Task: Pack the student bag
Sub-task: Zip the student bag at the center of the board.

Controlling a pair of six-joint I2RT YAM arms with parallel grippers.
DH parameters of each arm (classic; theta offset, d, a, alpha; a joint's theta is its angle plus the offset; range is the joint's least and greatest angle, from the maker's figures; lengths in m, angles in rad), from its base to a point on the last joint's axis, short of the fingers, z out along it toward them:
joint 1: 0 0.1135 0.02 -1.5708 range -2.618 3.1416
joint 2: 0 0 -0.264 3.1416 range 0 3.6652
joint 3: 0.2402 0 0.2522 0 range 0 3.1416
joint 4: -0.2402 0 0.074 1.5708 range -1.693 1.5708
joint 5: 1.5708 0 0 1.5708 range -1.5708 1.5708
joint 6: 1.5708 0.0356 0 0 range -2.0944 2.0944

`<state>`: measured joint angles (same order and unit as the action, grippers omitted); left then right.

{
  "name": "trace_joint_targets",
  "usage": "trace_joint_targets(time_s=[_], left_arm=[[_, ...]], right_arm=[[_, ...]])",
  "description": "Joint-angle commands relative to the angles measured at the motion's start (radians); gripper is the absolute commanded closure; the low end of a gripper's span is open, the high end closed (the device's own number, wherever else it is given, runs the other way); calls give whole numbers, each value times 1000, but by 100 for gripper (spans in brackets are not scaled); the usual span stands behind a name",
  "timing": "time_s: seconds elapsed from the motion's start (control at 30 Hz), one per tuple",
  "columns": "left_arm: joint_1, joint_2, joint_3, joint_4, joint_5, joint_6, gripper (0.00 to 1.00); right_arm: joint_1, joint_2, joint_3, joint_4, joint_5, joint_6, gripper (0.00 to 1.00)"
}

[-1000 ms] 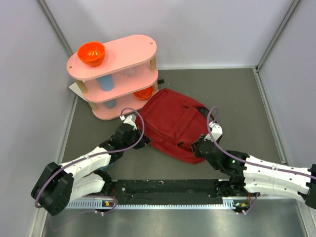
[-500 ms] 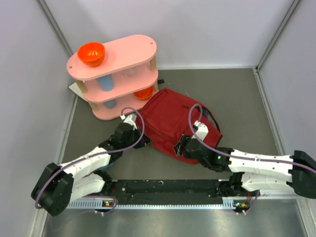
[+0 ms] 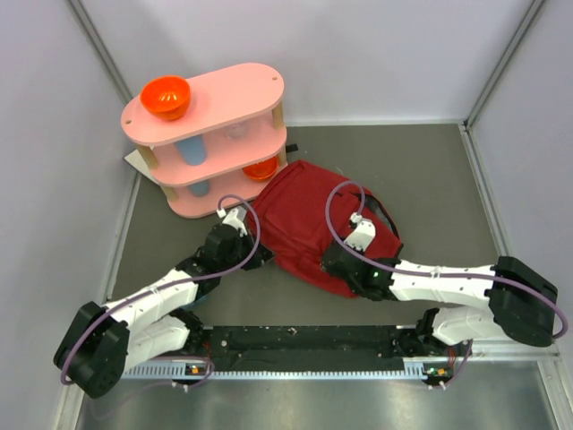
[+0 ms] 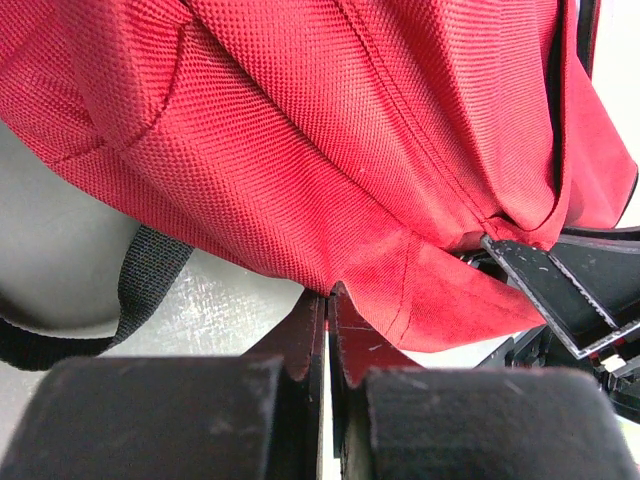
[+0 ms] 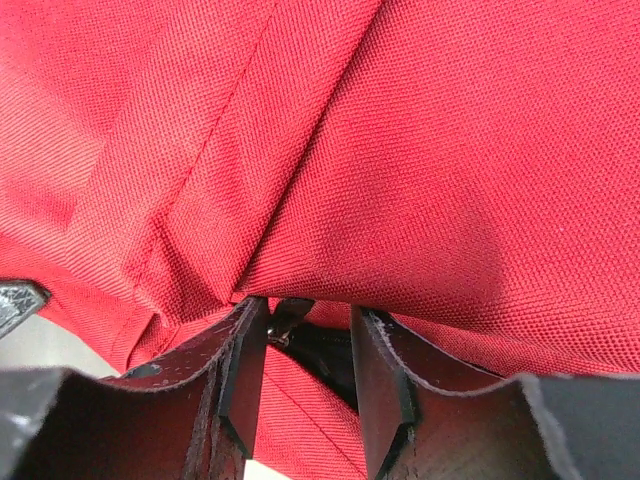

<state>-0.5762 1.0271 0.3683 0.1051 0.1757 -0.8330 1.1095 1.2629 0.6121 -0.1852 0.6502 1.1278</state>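
Note:
The student bag (image 3: 309, 215), a dark red fabric backpack, lies flat on the table in the top view. It fills the left wrist view (image 4: 330, 130) and the right wrist view (image 5: 400, 150). My left gripper (image 3: 257, 258) is at the bag's near left edge. Its jaws (image 4: 328, 296) are shut on a pinched fold of the red fabric. My right gripper (image 3: 333, 260) is over the bag's near edge. It (image 5: 308, 312) is open, and a dark zip pull (image 5: 288, 322) lies between the fingers, next to the left one. The bag's inside is hidden.
A pink three-tier shelf (image 3: 224, 98) stands at the back left, with an orange bowl (image 3: 166, 97) on top and a blue cup (image 3: 190, 150) on the lower tier. A black strap (image 4: 150, 270) lies on the table. A black rail (image 3: 304, 340) runs along the near edge.
My right arm has moved slightly left along the bag's near edge. The left arm and bag have hardly moved.

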Motion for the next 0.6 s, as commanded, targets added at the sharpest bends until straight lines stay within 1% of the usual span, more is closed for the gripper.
trace_joint_targets(time_s=[0.0,0.03,0.1,0.13,0.17,0.2,0.23,0.27,0.47,0.57], left_arm=[[-1,-29,0,70,38,0,100],[-1,-25,1,71,42,0,100],[-1,-18,4,73,45,2,100],[-1,-16,6,74,45,2,100],[-1,-15,6,74,45,2,100],[1,-13,6,76,47,2,100],[-1,-13,6,77,47,2,100],[1,-13,4,76,45,0,100],[-1,-19,4,62,33,3,100],[-1,-28,20,25,-5,24,100]], right_arm=[[-19,30,57,41,60,4,64],[-17,33,58,43,58,6,65],[-17,49,57,49,52,4,72],[-19,53,58,55,55,-3,81],[-19,55,58,56,54,-9,86],[-17,53,60,61,54,-17,87],[-20,50,61,66,52,-34,96],[-17,46,61,70,48,-39,100],[-17,-32,34,84,26,-117,100],[-17,-117,-20,82,31,-158,100]])
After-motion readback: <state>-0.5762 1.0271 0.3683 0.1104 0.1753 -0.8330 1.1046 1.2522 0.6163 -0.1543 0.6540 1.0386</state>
